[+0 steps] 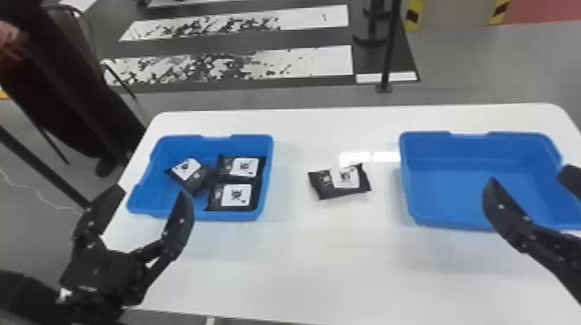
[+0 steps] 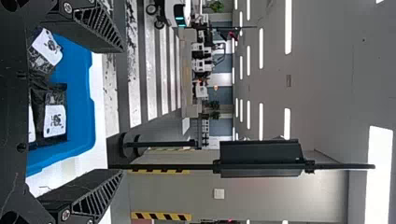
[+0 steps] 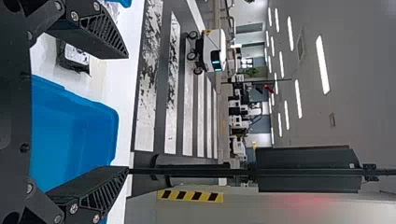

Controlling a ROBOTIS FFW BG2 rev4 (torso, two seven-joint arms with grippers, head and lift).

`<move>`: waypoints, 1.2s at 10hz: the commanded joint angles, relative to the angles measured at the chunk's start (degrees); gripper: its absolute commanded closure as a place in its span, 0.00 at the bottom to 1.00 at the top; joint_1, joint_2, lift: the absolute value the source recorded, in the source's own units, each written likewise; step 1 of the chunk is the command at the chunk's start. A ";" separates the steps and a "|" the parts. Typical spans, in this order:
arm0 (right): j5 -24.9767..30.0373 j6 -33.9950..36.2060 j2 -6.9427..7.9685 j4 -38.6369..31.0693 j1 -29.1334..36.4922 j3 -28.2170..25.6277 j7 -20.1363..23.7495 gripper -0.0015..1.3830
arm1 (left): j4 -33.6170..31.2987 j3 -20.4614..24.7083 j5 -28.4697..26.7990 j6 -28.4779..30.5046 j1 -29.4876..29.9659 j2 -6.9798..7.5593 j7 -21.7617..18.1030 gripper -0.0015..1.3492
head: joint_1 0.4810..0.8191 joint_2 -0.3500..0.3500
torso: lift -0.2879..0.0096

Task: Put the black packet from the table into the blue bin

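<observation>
Black packet [image 1: 339,181] ungripped: left gripper [image 1: 152,194] wide, nothing held; right gripper [image 1: 529,177] same, presumably spread to straddle it. Packet lies on white table [image 1: 302,259], label up, maybe a bit crumpled, reachable from either side. Left of packet: blue bin [image 1: 233,215], likely sorting stock, three packets [image 1: 235,196] inside. Right of packet: second blue bin [image 1: 454,186]. Goal bin unclear.

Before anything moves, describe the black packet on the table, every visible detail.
The black packet looks like soft, creased film, with a white, squarish label bearing a dark emblem. It seems sealed and lies label up on the white table, slightly askew, between the left blue bin and the right blue bin, touching nothing else.
</observation>
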 commanded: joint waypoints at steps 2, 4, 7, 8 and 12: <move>0.00 0.00 0.00 0.14 0.00 0.02 0.00 0.12 | 0.00 -0.15 0.10 0.38 0.00 -0.24 0.00 0.08 | 0.63 0.71 | 0.60; 0.00 0.00 0.09 0.14 0.00 0.02 0.00 0.12 | 0.00 -0.15 -0.01 0.52 0.00 -0.24 0.00 0.08 | 0.63 0.71 | 0.60; 0.00 0.00 0.00 0.14 0.00 0.02 0.00 0.12 | 0.14 -1.29 -2.07 1.64 -0.99 -0.24 0.00 0.08 | 0.63 0.71 | 0.60; -0.11 0.14 0.00 0.28 -0.14 0.02 0.00 0.12 | 1.27 -3.00 -2.07 3.33 -2.67 -0.24 0.00 0.08 | 0.63 0.70 | 0.60; -0.34 0.42 0.00 0.56 -0.14 -0.09 0.35 0.12 | 11.81 -14.66 -5.61 6.70 -16.59 3.52 -0.26 0.08 | 0.63 0.55 | 0.60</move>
